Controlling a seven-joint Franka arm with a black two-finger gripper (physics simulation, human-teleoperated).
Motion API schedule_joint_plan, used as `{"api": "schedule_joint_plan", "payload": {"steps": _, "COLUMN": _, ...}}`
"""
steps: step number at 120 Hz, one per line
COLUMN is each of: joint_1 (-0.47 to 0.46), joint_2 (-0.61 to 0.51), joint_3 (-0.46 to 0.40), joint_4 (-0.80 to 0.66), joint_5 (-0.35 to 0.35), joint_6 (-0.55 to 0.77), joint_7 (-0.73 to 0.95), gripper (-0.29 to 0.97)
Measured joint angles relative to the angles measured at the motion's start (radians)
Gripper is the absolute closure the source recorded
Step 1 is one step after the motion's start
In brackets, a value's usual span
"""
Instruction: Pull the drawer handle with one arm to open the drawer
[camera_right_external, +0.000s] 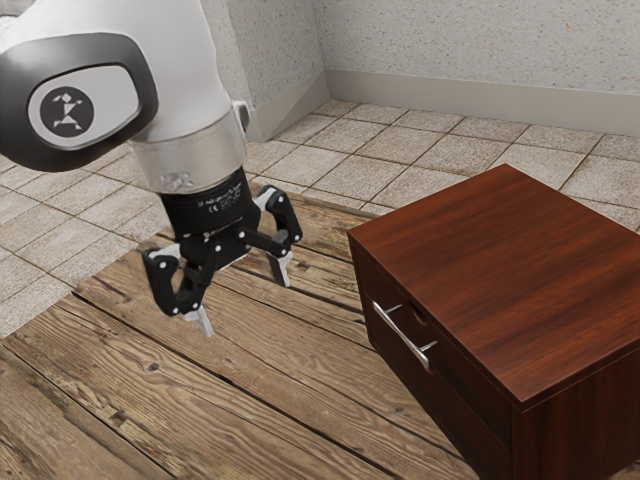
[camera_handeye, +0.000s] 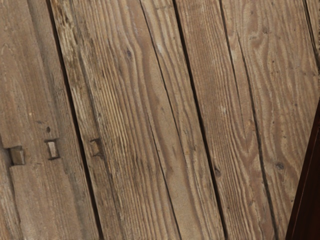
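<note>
The weathered brown plank tabletop (camera_right_external: 250, 400) carries one dark reddish-brown wooden cabinet (camera_right_external: 520, 290) near its edge at the exterior view's right. The cabinet's drawer front (camera_right_external: 385, 290) looks flush and shut, so by my judgement nothing is done yet: reach, grasp and pull all remain. One black two-finger gripper (camera_right_external: 245, 300) hovers above the planks with fingers spread apart, well apart from the single silver bar handle (camera_right_external: 405, 333).

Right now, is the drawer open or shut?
Shut. The drawer sits flush in the cabinet, and the open gripper hangs over the wooden tabletop, apart from the handle.
</note>
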Motion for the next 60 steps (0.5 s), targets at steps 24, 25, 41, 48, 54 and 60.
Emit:
{"api": "schedule_joint_plan", "payload": {"steps": 24, "joint_1": -0.011, "joint_2": -0.01, "joint_3": 0.001, "joint_4": -0.079, "joint_5": 0.005, "joint_6": 0.073, "joint_7": -0.031, "gripper": 0.0}}
{"api": "schedule_joint_plan", "payload": {"steps": 25, "joint_1": -0.014, "joint_2": -0.013, "joint_3": 0.0, "joint_4": -0.082, "joint_5": 0.005, "joint_6": 0.075, "joint_7": -0.032, "gripper": 0.0}}
{"api": "schedule_joint_plan", "payload": {"steps": 41, "joint_1": -0.045, "joint_2": -0.118, "joint_3": -0.019, "joint_4": -0.211, "joint_5": 0.002, "joint_6": 0.136, "joint_7": -0.048, "gripper": 0.0}}
{"api": "schedule_joint_plan", "payload": {"steps": 48, "joint_1": -0.036, "joint_2": -0.184, "joint_3": -0.03, "joint_4": -0.305, "joint_5": 0.001, "joint_6": 0.192, "joint_7": -0.053, "gripper": 0.0}}
{"api": "schedule_joint_plan", "payload": {"steps": 54, "joint_1": -0.036, "joint_2": -0.193, "joint_3": -0.033, "joint_4": -0.339, "joint_5": 0.0, "joint_6": 0.246, "joint_7": -0.055, "gripper": 0.0}}
{"api": "schedule_joint_plan", "payload": {"steps": 60, "joint_1": -0.034, "joint_2": -0.191, "joint_3": -0.035, "joint_4": -0.352, "joint_5": -0.001, "joint_6": 0.296, "joint_7": -0.057, "gripper": 0.0}}
